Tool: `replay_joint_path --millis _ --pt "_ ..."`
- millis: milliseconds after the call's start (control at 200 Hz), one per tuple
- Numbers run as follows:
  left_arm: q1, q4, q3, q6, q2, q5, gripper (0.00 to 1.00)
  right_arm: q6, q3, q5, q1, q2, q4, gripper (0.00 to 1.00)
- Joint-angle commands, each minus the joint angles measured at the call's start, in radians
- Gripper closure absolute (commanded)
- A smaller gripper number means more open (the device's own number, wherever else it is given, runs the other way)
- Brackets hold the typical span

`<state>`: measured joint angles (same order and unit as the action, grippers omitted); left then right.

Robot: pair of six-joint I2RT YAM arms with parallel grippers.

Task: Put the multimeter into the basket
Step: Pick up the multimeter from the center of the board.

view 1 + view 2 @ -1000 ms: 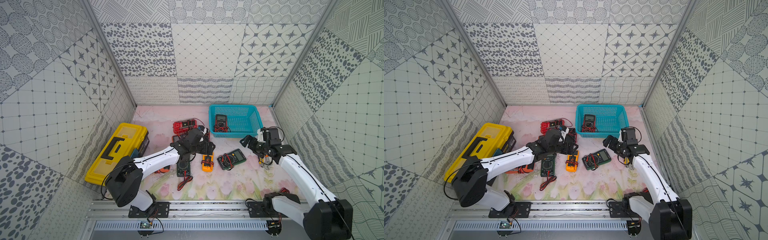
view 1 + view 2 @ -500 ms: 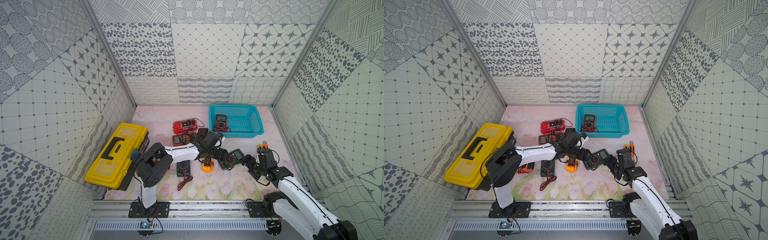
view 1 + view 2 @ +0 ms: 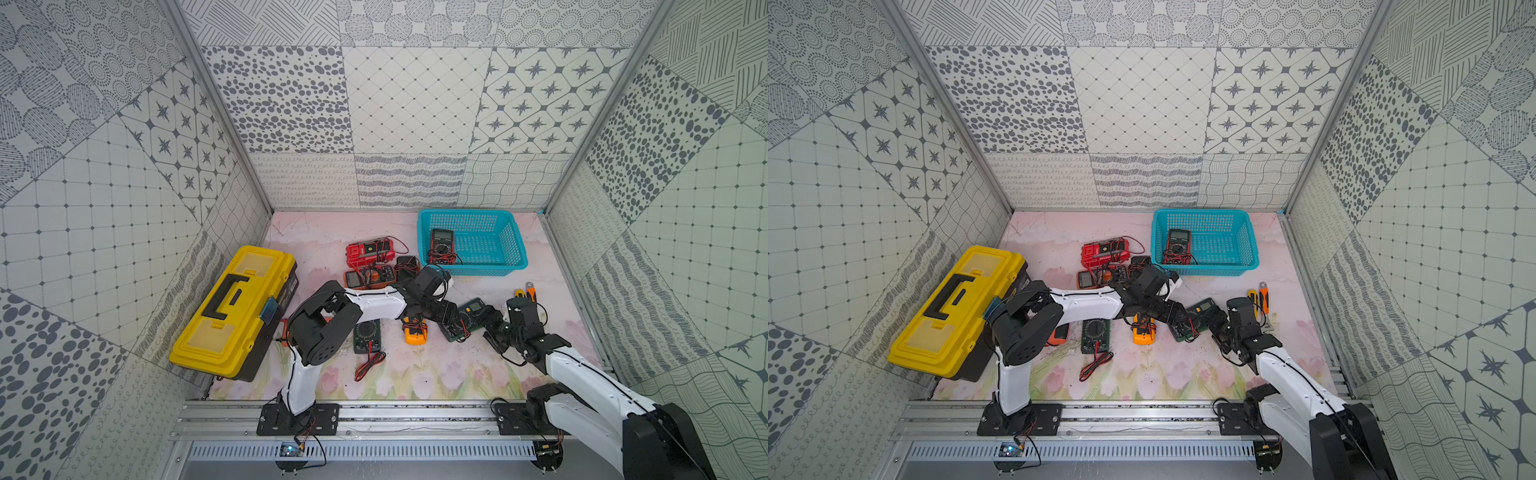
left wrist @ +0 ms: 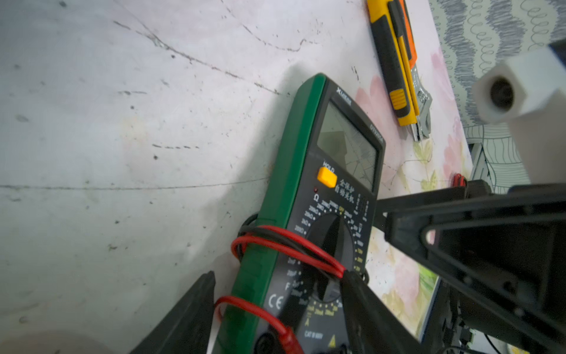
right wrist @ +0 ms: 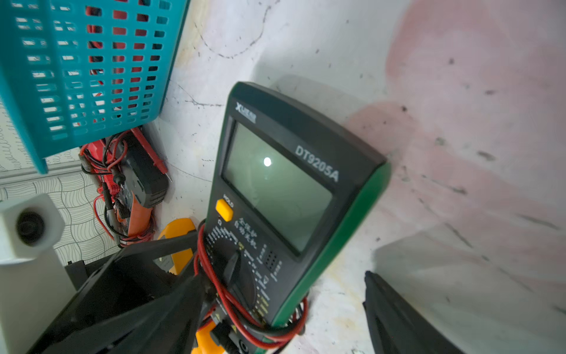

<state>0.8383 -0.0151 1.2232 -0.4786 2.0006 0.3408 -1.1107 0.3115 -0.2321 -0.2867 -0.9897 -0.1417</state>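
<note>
1. Free room is left in the right part of the basket (image 3: 465,213); its left end is taken by a dark meter (image 3: 442,245) and its leads.
2. The green meter (image 3: 467,316) is flanked by the spread left gripper (image 4: 278,274) and right gripper (image 5: 283,275), with an orange meter (image 3: 414,332) and small tools (image 3: 519,293) near.
3. Bare mat (image 3: 482,286) is seen between it and the basket.

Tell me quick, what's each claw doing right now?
Left claw: open, straddling the green multimeter, not clamped yet.
Right claw: open around the same multimeter, not gripping it.

A robot lab booth: patterned wall panels (image 3: 411,99) enclose a tabletop (image 3: 436,374) fronted by aluminium rail (image 3: 415,419).
</note>
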Motion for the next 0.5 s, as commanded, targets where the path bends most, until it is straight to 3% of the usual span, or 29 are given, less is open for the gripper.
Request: replay_joint_path --millis 0,330,495 --pt "0.016 -0.024 -0.042 -0.042 -0.012 0.082 0.39 -0.012 -0.017 -0.012 -0.005 -0.050 0.160 0.14" --pt "0.019 -0.015 -0.053 -0.064 -0.008 0.051 0.79 -0.059 -0.084 -0.094 -0.002 -0.191 0.486 0.13" --pt "0.020 -0.004 -0.050 -0.064 -0.002 0.052 0.91 -0.039 -0.091 -0.176 -0.003 -0.188 0.613 0.13"
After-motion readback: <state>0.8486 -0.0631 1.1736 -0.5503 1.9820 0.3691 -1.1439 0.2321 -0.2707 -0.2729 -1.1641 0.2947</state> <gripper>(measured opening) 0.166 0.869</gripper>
